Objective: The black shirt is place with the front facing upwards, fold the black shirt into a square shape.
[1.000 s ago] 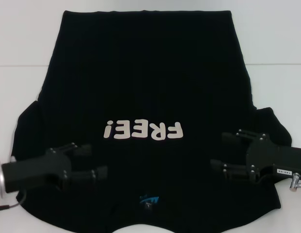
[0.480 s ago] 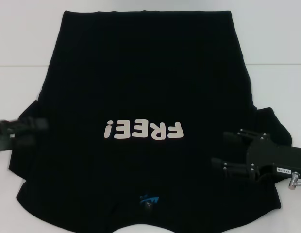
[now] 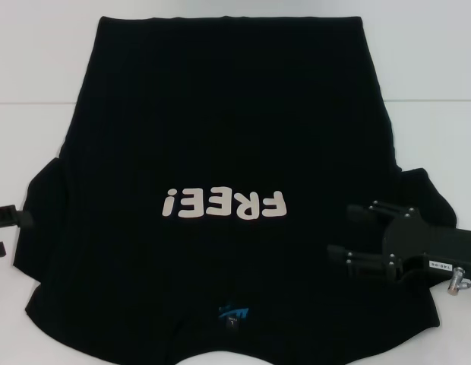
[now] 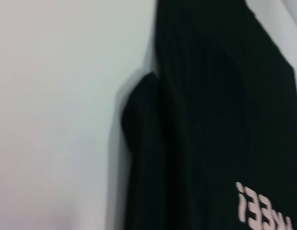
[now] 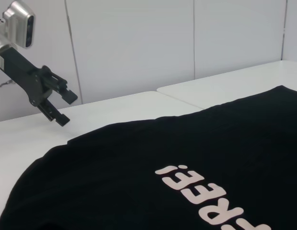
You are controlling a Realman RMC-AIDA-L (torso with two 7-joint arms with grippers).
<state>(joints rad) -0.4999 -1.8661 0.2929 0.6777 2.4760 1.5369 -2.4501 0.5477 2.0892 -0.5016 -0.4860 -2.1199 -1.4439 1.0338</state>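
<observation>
Both grippers open: right gripper (image 3: 343,230) over black shirt (image 3: 220,137); left gripper (image 3: 9,232) beside.

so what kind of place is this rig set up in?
Probably a lab or test room, not a home. A plain white table made of butted panels carries only the large black cotton T-shirt printed "FREE!"; bare white wall panels stand behind. The left gripper and right gripper hover open.

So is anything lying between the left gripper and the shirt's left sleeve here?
Nothing visible. The left gripper, open, sits at the table's left edge just outside the black shirt, with only bare white table between it and the sleeve. The right gripper, open, hovers over the shirt's right side.
</observation>
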